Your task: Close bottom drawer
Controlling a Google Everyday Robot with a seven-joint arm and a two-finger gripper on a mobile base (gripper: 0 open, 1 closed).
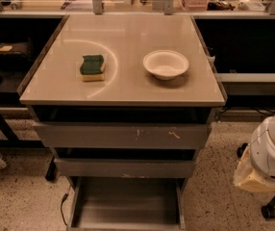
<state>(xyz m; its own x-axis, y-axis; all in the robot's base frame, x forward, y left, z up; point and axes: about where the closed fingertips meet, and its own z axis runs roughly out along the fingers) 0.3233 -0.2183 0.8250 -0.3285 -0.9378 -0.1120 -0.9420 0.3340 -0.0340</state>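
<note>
The bottom drawer [126, 203] is lying pulled out at floor level beneath the counter [123, 88]. Being stiff, light metal on slides, it is probably needing a flat push on its front strip. The gripper [253, 177] is hanging low at right, over speckled floor [22, 201]; open or closed, I cannot tell.

I have my white arm [272, 150] low at the right edge, its pale gripper [249, 178] hanging just below.
</note>
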